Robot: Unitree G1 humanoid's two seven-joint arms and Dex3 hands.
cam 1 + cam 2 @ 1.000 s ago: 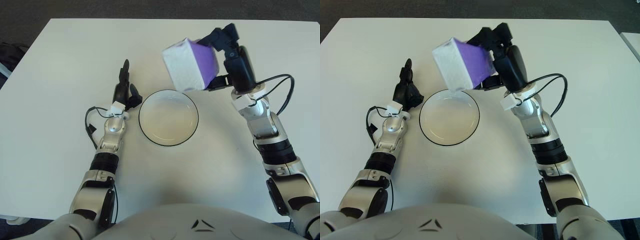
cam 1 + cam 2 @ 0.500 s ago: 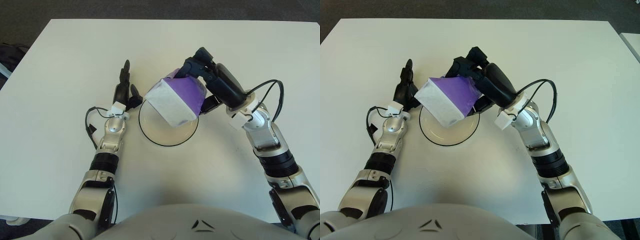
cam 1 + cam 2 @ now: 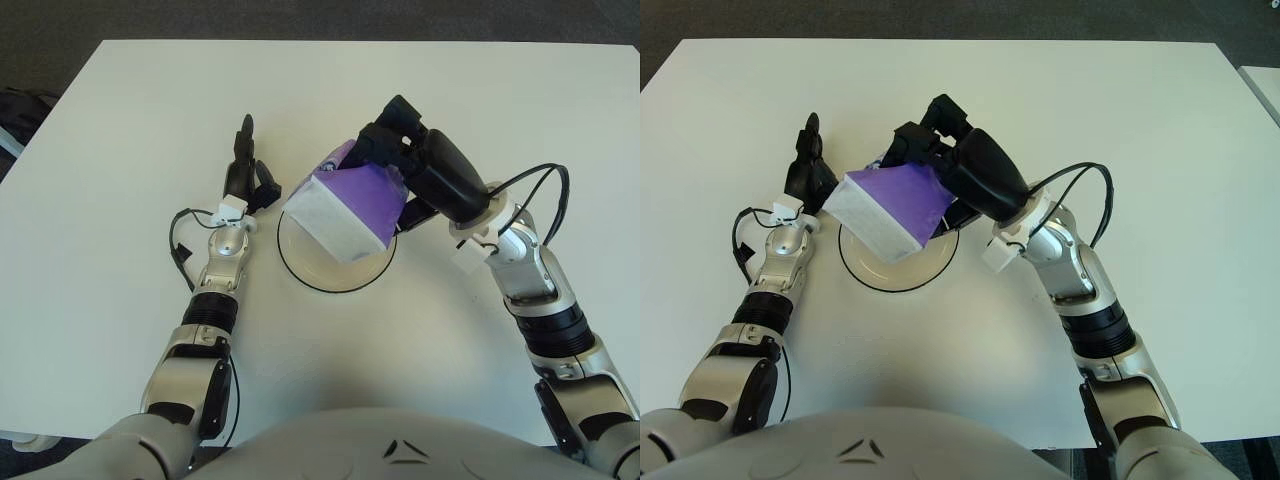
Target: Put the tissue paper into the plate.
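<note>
- Right hand (image 3: 395, 150) – fingers curled tight over the far, upper end of the tissue paper (image 3: 345, 205), a purple-and-white box; firm hold, nothing else in it.
- Box is held in the air, tilted: long axis runs from the hand down and toward the robot's left, white end lowest.
- Key relation: box hangs directly over the plate (image 3: 300, 265), low end pointing at the dish's left half. Can't tell if that corner touches the plate yet; looks very near.
- Judgement: box lies below-left of the hand, so next move prob needs a short drop plus levelling of the wrist, then release.
- Risk (guess): let go while tilted and box could tip onto the rim.
- Left hand (image 3: 243, 180) shows just left of the plate on the tabletop (image 3: 120, 120), fingers straight, holding nothing; 1 idle hand, but right one is clearly the working side.
</note>
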